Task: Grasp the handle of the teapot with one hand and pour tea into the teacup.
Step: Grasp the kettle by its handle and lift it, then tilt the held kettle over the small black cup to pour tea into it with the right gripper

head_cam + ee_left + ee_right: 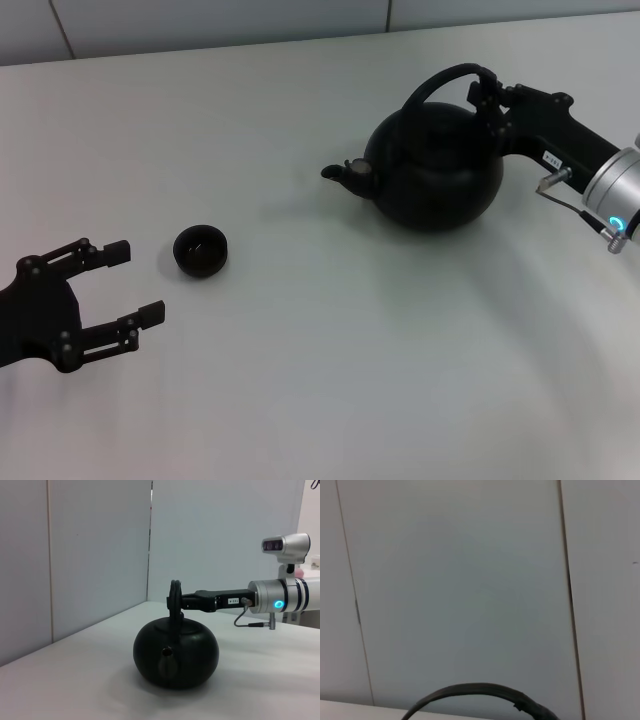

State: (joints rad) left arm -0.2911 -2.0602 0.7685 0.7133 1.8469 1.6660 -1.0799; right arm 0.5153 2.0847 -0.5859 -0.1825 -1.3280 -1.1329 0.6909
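on the table [330, 380], the teapot [435, 170] sits to the right and toward the far side, its spout [345, 173] pointing left toward the teacup [200, 250]. the teacup stands well apart from the teapot, nearer the front and to the left. the handle [445, 80] arches over the teapot's top. the right gripper [492, 105] reaches in from the right edge, at the handle's right end above the pot's shoulder. the left gripper [128, 285] lies at the near left, just left of and slightly in front of the teacup, apart from it. a wall [100, 555] stands behind the table.
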